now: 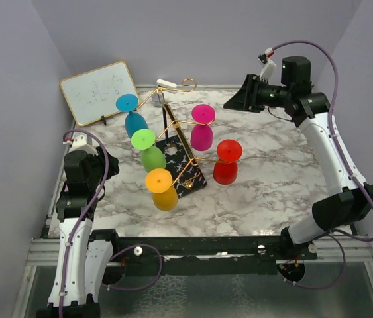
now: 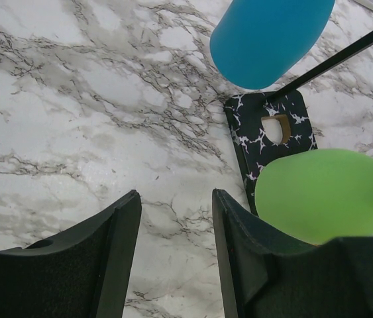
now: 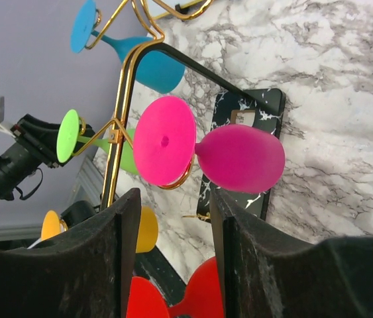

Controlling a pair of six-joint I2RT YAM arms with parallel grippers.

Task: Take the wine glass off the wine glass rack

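The wine glass rack (image 1: 187,173) stands mid-table, gold arms on a black speckled base. Blue (image 1: 134,121), green (image 1: 151,154), orange (image 1: 163,192), pink (image 1: 202,132) and red (image 1: 226,165) wine glasses hang from it, feet hooked in the arms. My left gripper (image 1: 88,165) is open and empty, left of the rack. In the left wrist view (image 2: 176,232) it is over bare marble, with the blue bowl (image 2: 269,40) and green bowl (image 2: 325,195) ahead. My right gripper (image 1: 238,99) is open and empty at the far right, facing the pink glass (image 3: 239,158) in the right wrist view (image 3: 173,245).
A framed whiteboard (image 1: 99,93) leans at the back left. A small white object (image 1: 167,84) lies at the back edge behind the rack. Purple walls close in the table (image 1: 279,179) on three sides. The red glass (image 3: 193,298) hangs nearest the right gripper's side.
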